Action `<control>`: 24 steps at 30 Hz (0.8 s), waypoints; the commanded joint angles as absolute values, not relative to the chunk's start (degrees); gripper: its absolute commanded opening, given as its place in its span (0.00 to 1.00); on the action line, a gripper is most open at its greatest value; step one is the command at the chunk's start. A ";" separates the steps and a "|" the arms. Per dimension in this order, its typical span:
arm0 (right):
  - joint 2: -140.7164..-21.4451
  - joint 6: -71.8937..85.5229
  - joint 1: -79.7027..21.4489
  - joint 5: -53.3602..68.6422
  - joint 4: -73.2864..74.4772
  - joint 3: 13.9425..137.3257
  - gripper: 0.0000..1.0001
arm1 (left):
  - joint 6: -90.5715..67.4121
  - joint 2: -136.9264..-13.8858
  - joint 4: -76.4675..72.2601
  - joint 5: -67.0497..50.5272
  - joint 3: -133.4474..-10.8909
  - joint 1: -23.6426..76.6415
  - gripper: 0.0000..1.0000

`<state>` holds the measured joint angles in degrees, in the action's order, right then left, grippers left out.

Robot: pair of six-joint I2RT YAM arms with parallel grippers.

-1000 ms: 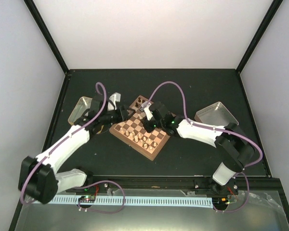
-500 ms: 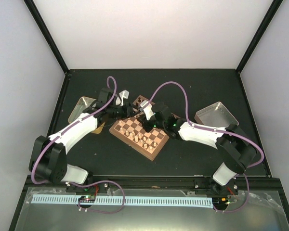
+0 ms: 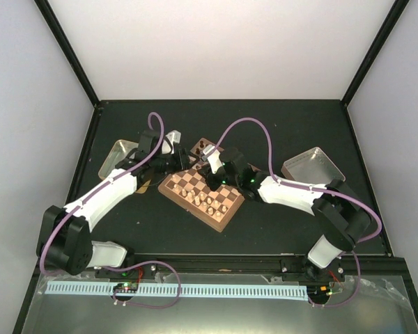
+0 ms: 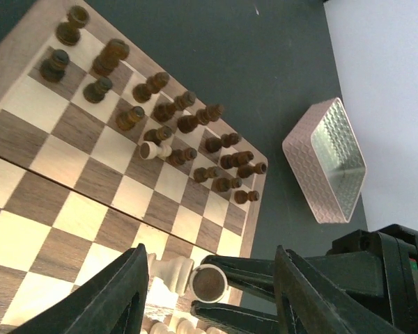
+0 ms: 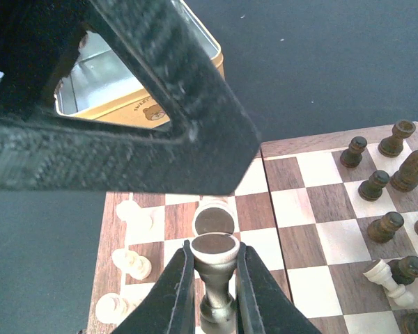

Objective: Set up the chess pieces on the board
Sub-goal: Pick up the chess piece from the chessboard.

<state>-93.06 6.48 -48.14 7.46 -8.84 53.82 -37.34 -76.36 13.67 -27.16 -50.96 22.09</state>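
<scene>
While both arms reach in from the lower corners of the overhead frame, the dark table point(image 3: 265, 226) carries the board point(image 3: 184, 182) at frame centre, turned corner-up like a diamond. One metal tray point(image 3: 118, 158) sits left of the board and a second tray point(image 3: 312, 165) sits well apart at the right.

The left gripper point(image 4: 209, 254) hangs over the upper left side of the board. Its jaws are spread and nothing sits between them. The right gripper point(image 5: 214, 249) is over the board's middle, jaws pressed onto the stem of a pale piece point(image 5: 216, 278). The round base of that piece faces the right wrist camera. In the left wrist view this pinched piece appears at bottom centre, framed by the spread left fingers point(image 4: 118, 299).

The dark pieces point(image 4: 181, 132) crowd the two rows along the board edge at the upper centre of the left wrist frame. A lone cream piece point(image 4: 153, 149) lies tipped over among them. More cream pieces point(image 5: 132, 263) occupy squares at the lower left of the right wrist frame, all standing upright.
</scene>
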 commanded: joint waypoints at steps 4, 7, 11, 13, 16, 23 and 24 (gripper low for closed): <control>-93.85 7.29 -48.06 5.62 -11.17 53.49 0.07 | -40.28 -73.81 11.57 -23.19 -48.47 21.12 0.57; -92.99 7.99 -48.06 6.19 -12.19 53.00 0.07 | -44.64 -73.72 8.63 -26.34 -46.74 20.79 0.59; -91.35 9.28 -48.07 7.34 -13.68 52.35 0.07 | -53.98 -71.59 1.79 -29.70 -43.22 20.59 0.64; -90.60 10.05 -48.05 8.03 -14.41 52.05 0.07 | -57.94 -71.02 -1.04 -30.35 -42.09 20.57 0.67; -89.10 11.37 -48.06 9.22 -15.43 51.58 0.07 | -63.17 -70.07 -5.08 -30.38 -40.64 20.41 0.71; -85.40 14.21 -48.06 12.06 -17.81 50.64 0.07 | -77.02 -69.18 -15.42 -32.47 -36.95 20.22 0.77; -85.04 14.36 -48.06 12.33 -17.77 50.77 0.07 | -78.29 -69.15 -16.22 -32.66 -36.76 20.20 0.77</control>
<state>-87.59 12.56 -48.14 10.28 -13.98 51.29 -68.36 -70.11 -8.10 -30.30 -37.85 20.62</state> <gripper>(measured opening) 0.128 0.771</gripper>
